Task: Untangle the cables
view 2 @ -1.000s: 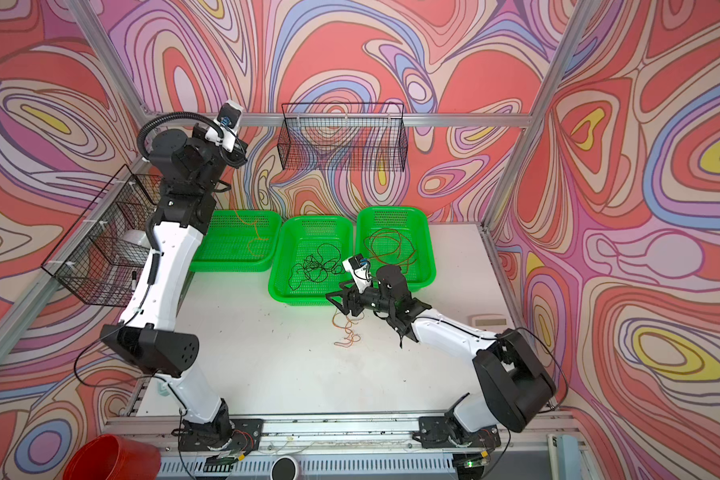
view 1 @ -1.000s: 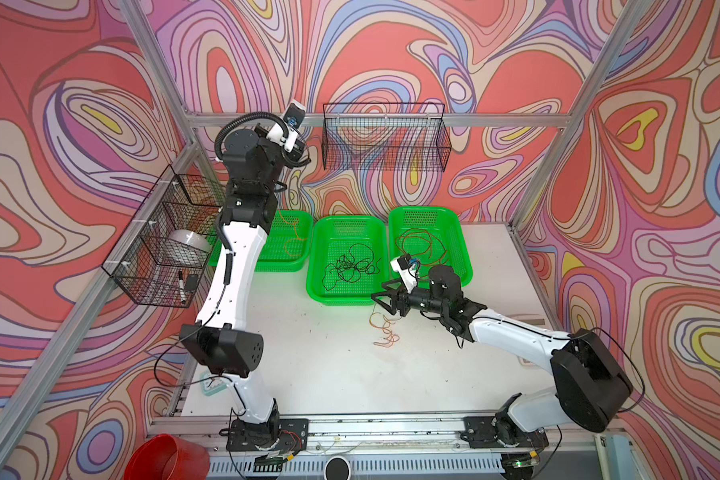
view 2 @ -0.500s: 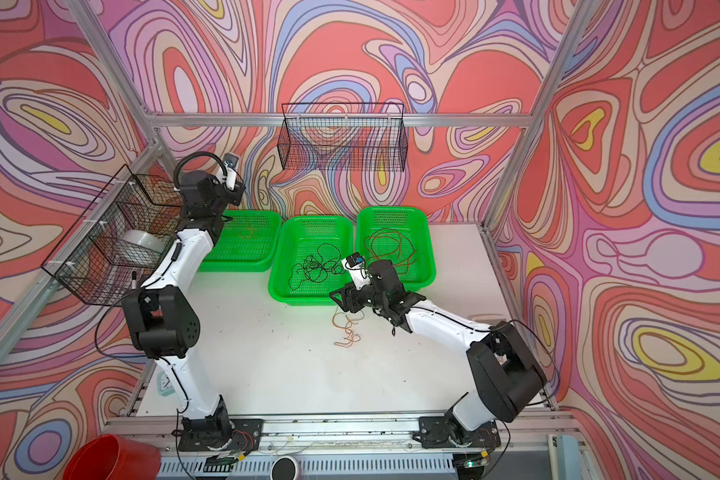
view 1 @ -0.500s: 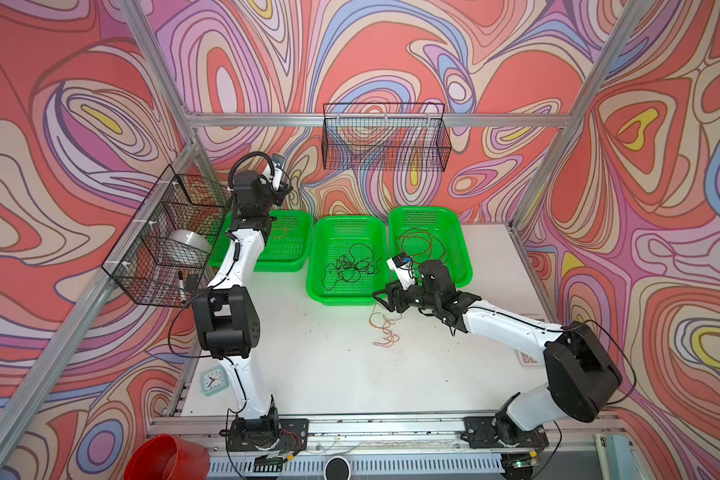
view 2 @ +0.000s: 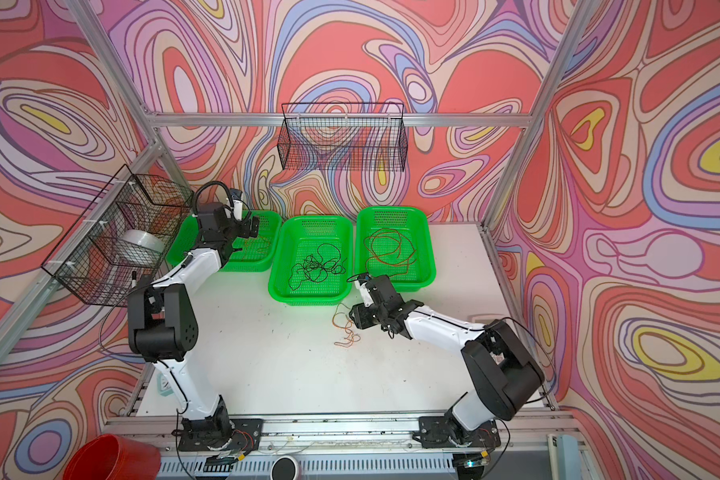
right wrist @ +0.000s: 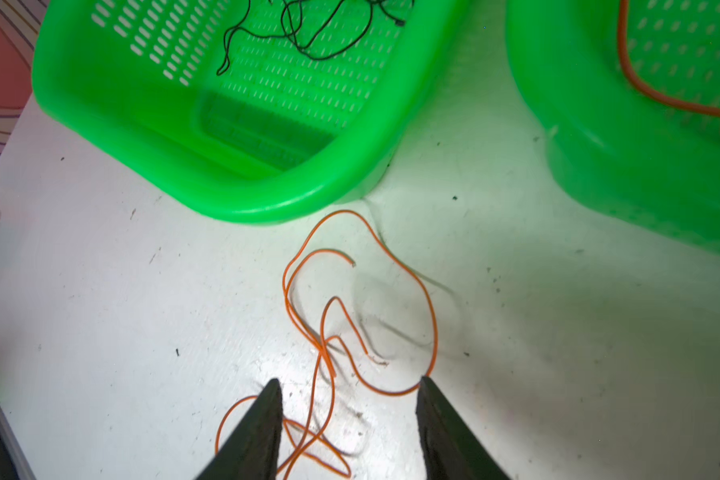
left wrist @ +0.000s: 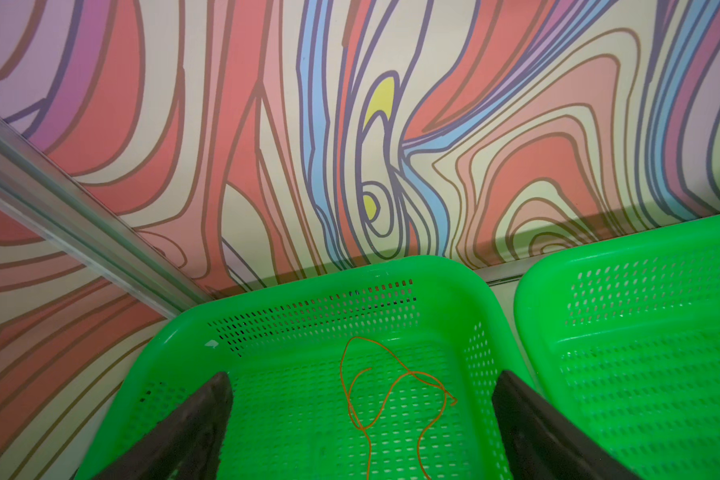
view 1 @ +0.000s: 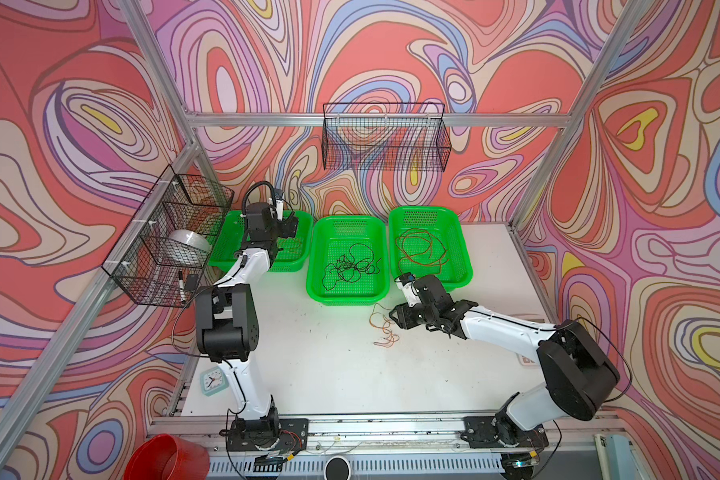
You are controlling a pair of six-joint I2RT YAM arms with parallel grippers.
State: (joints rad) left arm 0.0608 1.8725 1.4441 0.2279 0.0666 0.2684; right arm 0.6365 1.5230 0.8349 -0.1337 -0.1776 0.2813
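The left hand (left wrist: 362, 374) hangs wide open and empty above an orange cable (left wrist: 391, 386) in the left basket (left wrist: 350, 270), while the right hand (right wrist: 348, 379), half open, grips nothing astride orange loops (right wrist: 341, 212) on the worktop (right wrist: 142, 311), with the black cable (view 1: 350, 270) in the middle basket (view 1: 312, 266) and the red cable (view 1: 420, 249) in the right basket (view 1: 466, 257).

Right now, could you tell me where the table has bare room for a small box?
The widest bare patch of the table is front and middle, bordered by the left arm, the right arm and the loose orange cable. A narrower strip runs between the left arm and the middle basket. Crowded: around the right claw at that cable.
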